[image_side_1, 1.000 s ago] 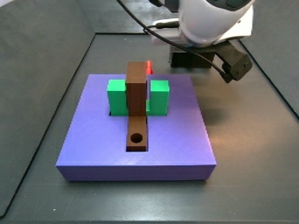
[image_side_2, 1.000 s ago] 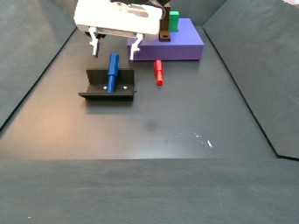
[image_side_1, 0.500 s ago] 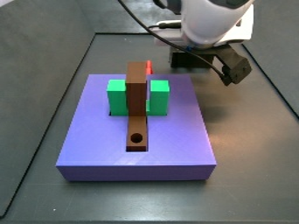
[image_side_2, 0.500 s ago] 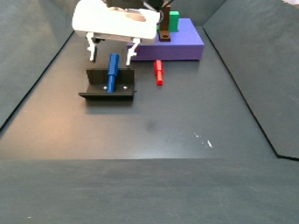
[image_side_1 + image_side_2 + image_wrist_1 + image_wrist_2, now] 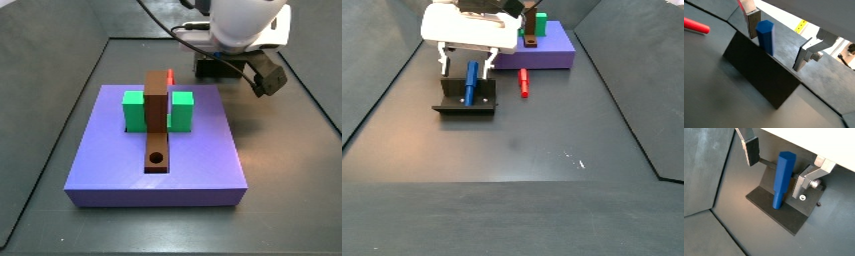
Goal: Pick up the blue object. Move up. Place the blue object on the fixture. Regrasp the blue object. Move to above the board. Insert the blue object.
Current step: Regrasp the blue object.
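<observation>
The blue object (image 5: 470,84) is a slim blue peg leaning on the fixture (image 5: 465,102), a dark block on the floor left of the board (image 5: 545,52). It shows in both wrist views (image 5: 765,36) (image 5: 783,179), standing between my fingers without being clamped. My gripper (image 5: 468,62) is open, just above the peg, its fingers (image 5: 751,151) on either side. In a side view the gripper (image 5: 262,78) hangs behind the board (image 5: 160,160), and the peg is hidden there.
The lavender board carries a green block (image 5: 136,110) and a long brown bar (image 5: 158,122) with a round hole. A red peg (image 5: 523,83) lies on the floor beside the board; it also shows in a wrist view (image 5: 696,25). Dark walls enclose the floor.
My gripper has lowered slightly and shifted a little to the left above the fixture. The blue peg stays leaning on the fixture.
</observation>
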Controlling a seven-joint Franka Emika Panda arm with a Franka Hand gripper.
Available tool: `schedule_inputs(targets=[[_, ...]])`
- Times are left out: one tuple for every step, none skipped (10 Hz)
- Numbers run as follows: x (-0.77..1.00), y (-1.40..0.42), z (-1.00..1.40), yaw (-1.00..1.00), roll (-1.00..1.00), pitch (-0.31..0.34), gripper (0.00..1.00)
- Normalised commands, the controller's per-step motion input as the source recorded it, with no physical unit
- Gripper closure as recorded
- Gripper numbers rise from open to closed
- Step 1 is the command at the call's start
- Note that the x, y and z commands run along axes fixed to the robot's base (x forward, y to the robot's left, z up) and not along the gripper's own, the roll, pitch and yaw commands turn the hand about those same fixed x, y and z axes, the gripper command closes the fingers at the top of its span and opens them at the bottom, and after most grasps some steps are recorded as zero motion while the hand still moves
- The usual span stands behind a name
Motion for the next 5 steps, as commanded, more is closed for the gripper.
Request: schedule_inputs(targets=[[-0.24, 0.00, -0.03, 0.00, -0.05, -0.180, 0.00], [0.00, 0.00, -0.04, 0.16, -0.03, -0.166, 0.00], [0.11, -0.01, 0.00, 0.19, 0.00, 0.000, 0.00], [0.08, 0.00, -0.04, 0.17, 0.00, 0.000, 0.00], [0.00, 0.00, -0.06, 0.10, 0.00, 0.000, 0.00]])
